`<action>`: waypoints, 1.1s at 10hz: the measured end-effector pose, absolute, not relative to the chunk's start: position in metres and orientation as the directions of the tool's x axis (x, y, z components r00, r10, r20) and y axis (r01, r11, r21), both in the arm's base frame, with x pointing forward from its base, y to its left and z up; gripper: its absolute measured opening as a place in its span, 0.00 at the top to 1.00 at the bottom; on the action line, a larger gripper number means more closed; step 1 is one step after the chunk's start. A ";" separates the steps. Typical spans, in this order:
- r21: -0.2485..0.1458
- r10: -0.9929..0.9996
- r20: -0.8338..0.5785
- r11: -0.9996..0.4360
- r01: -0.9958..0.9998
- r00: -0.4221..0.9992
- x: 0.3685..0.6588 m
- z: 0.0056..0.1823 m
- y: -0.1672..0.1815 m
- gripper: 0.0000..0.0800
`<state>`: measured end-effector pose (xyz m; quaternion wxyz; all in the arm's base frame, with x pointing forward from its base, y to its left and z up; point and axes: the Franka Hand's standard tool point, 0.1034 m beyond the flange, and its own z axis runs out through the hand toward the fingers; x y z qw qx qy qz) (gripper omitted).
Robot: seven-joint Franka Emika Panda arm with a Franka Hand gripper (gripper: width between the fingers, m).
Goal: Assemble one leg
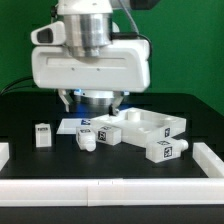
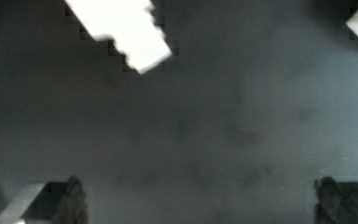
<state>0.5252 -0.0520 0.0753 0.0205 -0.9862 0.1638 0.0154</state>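
Several small white legs with tag stickers lie on the black table. One leg (image 1: 42, 134) stands apart at the exterior view's left, one (image 1: 88, 139) lies in the middle, one (image 1: 106, 134) is beside it, and one (image 1: 163, 151) is at the right front. The large flat white piece with round sockets (image 1: 150, 124) lies at the right. My gripper (image 1: 92, 100) hangs above the table in front of the middle legs, touching nothing. In the wrist view the gripper (image 2: 202, 205) is open wide, with only dark table between its fingertips (image 2: 55, 200).
The marker board (image 1: 66, 125) lies flat behind the gripper. A low white rim (image 1: 110, 190) runs along the table's front and sides. A white shape (image 2: 131, 35) shows in the wrist view; I cannot tell which part it is.
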 end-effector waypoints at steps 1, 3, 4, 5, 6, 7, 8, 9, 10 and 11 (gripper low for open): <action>-0.037 -0.324 -0.036 -0.945 -0.325 0.945 0.526 0.077 -0.052 0.19; -0.037 -0.322 -0.036 -0.946 -0.323 0.946 0.526 0.076 -0.052 0.19; -0.037 -0.321 -0.036 -0.946 -0.322 0.946 0.526 0.076 -0.051 0.19; -0.038 -0.321 -0.035 -0.946 -0.322 0.946 0.527 0.077 -0.047 0.19; -0.029 -0.449 -0.061 -0.892 -0.451 0.892 0.530 0.080 -0.026 0.19; -0.035 -0.524 -0.062 -0.850 -0.526 0.850 0.538 0.079 0.001 0.19; -0.041 -0.586 -0.072 -0.807 -0.590 0.807 0.543 0.069 0.015 0.19; -0.038 -0.642 -0.071 -0.763 -0.645 0.764 0.547 0.059 0.027 0.19; -0.029 -0.654 -0.076 -0.753 -0.658 0.752 0.547 0.051 0.042 0.19; -0.030 -0.646 -0.072 -0.760 -0.649 0.760 0.547 0.047 0.050 0.19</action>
